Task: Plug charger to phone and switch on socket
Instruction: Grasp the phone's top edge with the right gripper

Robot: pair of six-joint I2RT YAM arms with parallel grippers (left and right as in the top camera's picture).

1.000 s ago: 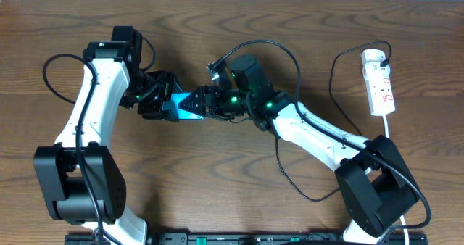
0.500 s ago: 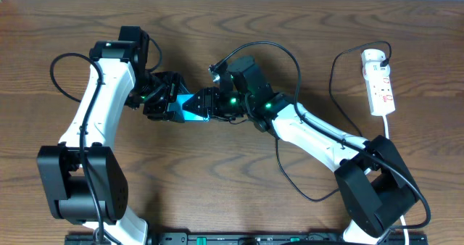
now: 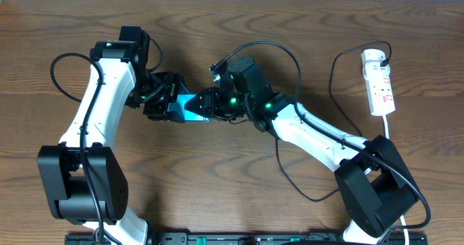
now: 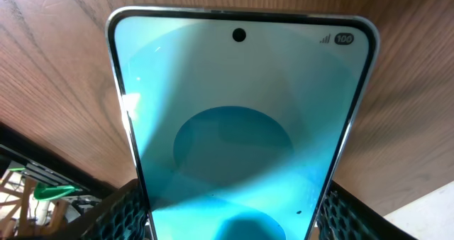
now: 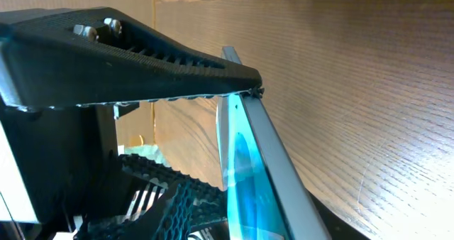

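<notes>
Left gripper (image 3: 172, 106) pinches the phone (image 3: 191, 108); left wrist view shows its fingers (image 4: 122, 215) flanking the screen. Only right wrist view shows right gripper (image 3: 208, 104) upper finger (image 5: 142, 62) touching phone's edge; it is partly open, but whether it is closing cannot be told. Overhead: socket (image 3: 380, 82) well right of phone.

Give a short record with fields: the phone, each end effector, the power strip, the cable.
phone: screen lit, held up over the table
left end effector: shut on the phone's sides
right end effector: at the phone's other end, one finger touching its edge; partly open, grip unclear
power strip: flat on the table, far from both end effectors
cable: black, loops near the power strip; tip not visible
</notes>
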